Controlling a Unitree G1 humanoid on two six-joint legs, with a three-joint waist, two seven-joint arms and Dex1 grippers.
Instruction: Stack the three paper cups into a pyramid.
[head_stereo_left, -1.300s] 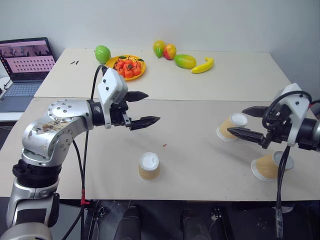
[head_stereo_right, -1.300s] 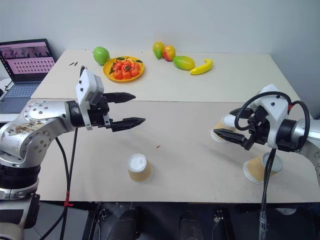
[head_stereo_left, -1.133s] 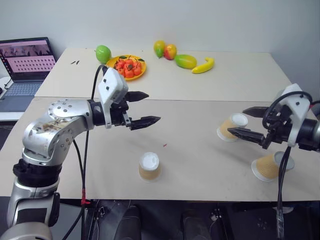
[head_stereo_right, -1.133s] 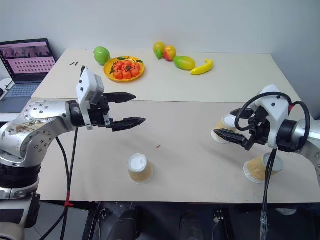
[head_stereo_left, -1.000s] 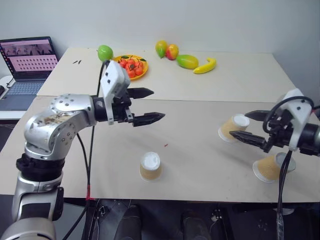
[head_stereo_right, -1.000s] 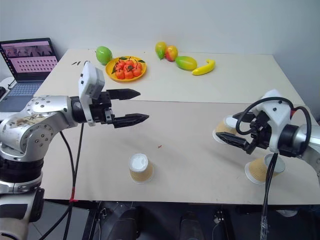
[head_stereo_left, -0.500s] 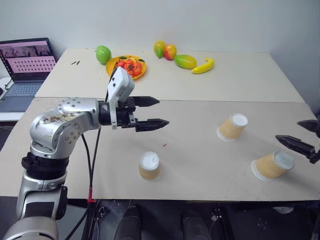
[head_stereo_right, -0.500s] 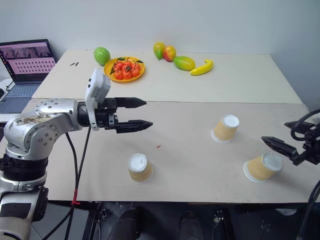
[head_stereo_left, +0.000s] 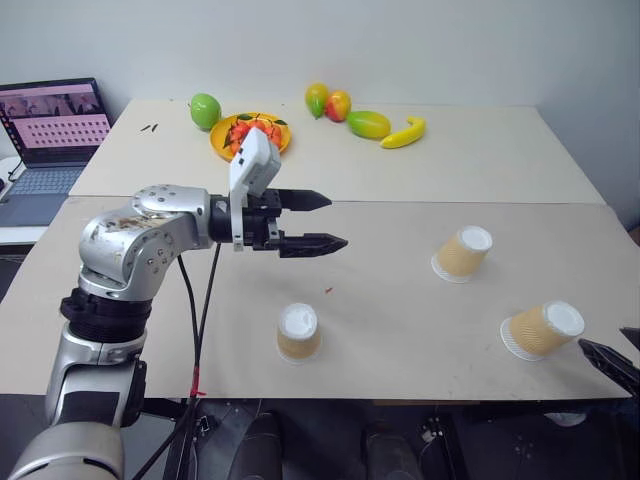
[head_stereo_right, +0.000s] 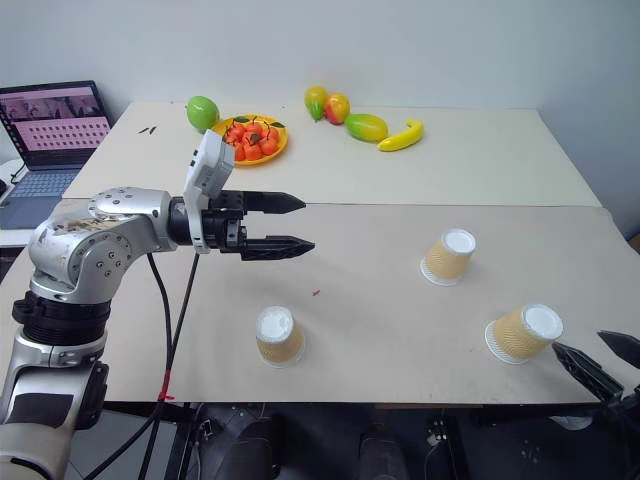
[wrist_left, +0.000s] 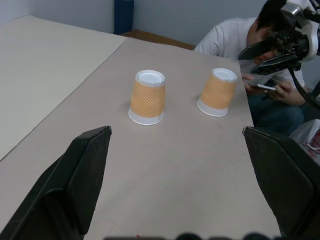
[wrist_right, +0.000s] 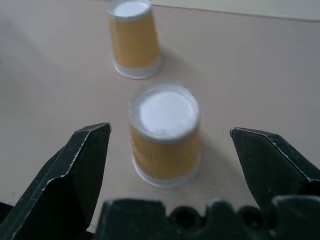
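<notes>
Three paper cups stand upside down and well apart on the worktop (head_stereo_left: 400, 330): one near centre (head_stereo_left: 298, 332), one right (head_stereo_left: 462, 254), one near right (head_stereo_left: 541, 330), perhaps tilted. The left gripper (head_stereo_left: 325, 221) hangs above the worktop, jaws wide, empty. The right gripper (head_stereo_right: 598, 364) sits at the near-right edge, jaws wide, empty.

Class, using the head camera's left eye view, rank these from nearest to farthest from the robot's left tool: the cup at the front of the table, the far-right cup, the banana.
From the left tool:
1. Front cup, just below it, near the table's front edge.
2. Banana, on the back table, to the right.
3. Far-right cup, by the right front edge.
</notes>
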